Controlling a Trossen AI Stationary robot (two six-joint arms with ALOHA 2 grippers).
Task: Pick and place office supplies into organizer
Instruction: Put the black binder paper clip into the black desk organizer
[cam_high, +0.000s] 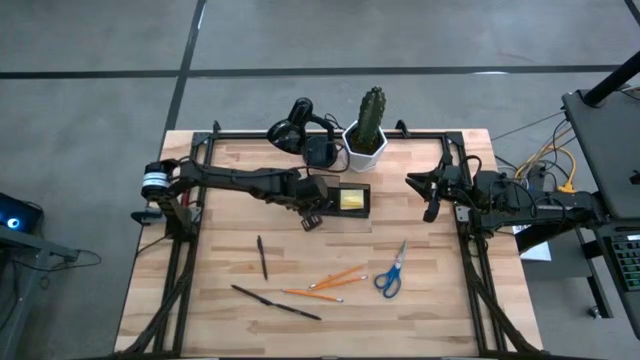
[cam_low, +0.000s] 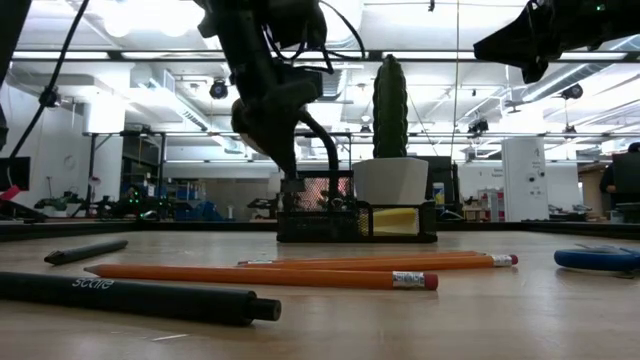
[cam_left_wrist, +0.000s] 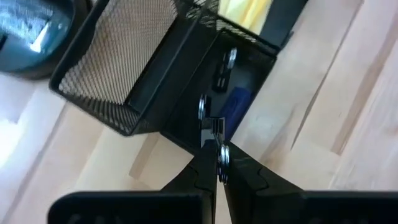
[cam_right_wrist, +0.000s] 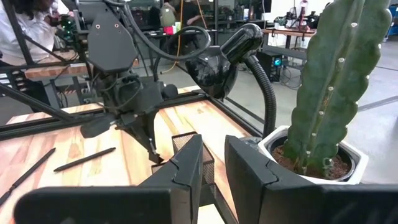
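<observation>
The black mesh organizer (cam_high: 362, 188) stands at the table's far middle, with a yellow sticky-note pad (cam_high: 352, 200) in its right compartment. My left gripper (cam_left_wrist: 219, 163) hangs over the organizer's near left corner, shut on a small dark clip (cam_left_wrist: 213, 127) with silver wire loops. More small clips (cam_left_wrist: 221, 74) lie inside the compartment below it. Two dark pens (cam_high: 262, 257), three orange pencils (cam_high: 335, 277) and blue-handled scissors (cam_high: 392, 272) lie flat on the near half of the table. My right gripper (cam_right_wrist: 214, 168) waits raised at the right edge, open, with nothing between its fingers. My left gripper pinches the small clip (cam_low: 292, 185) between its two fingertips. The fingers (cam_left_wrist: 202, 171) slant down from the table's left. The clip sticks out past them, lifted clear just above the organizer's rim (cam_low: 330, 208); which part of it they have cannot be told.
A white hexagonal pot with a cactus (cam_high: 367, 140) and a black desk lamp (cam_high: 300, 130) stand right behind the organizer. Black frame rails (cam_high: 190, 250) run along the table's left and right sides. Bare wood lies between the organizer and the pens.
</observation>
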